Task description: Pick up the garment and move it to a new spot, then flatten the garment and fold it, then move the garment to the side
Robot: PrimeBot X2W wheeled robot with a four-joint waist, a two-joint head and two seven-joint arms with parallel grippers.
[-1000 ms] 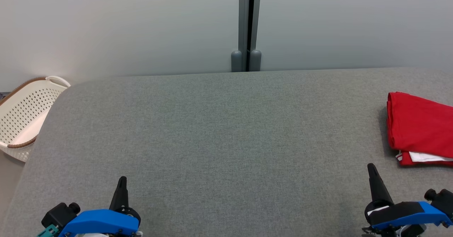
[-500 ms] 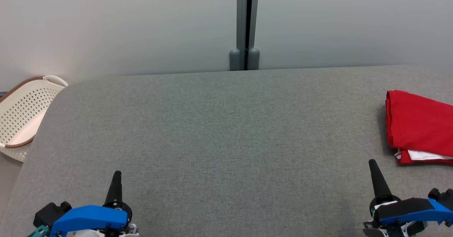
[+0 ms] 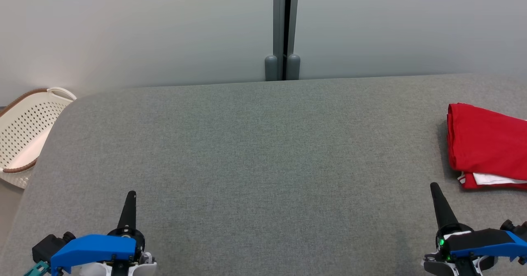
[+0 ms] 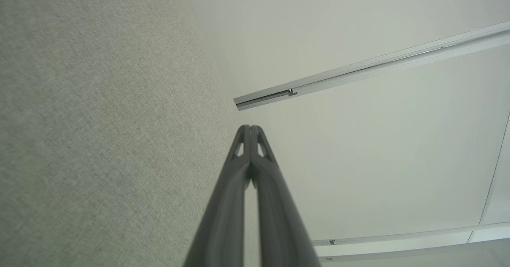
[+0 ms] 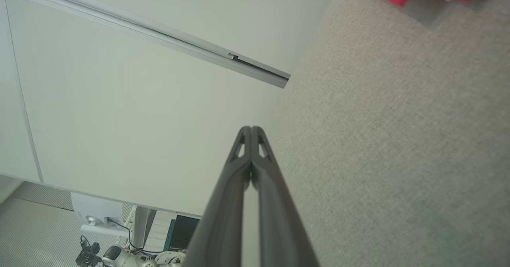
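Left tool (image 3: pixel 131 194) and right tool (image 3: pixel 434 186) pressed closed; red garment (image 3: pixel 486 142) lies folded.

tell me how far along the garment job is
Done, it seems: the red garment lies folded on the right side of the grey table. In hand: nothing; the left fingers and right fingers are shut, empty and apart from it. Left: apparently nothing.

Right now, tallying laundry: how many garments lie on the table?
1: a folded red fabric garment with white trim, at the right of the grey fabric table. It runs out of frame; others may lie beyond.
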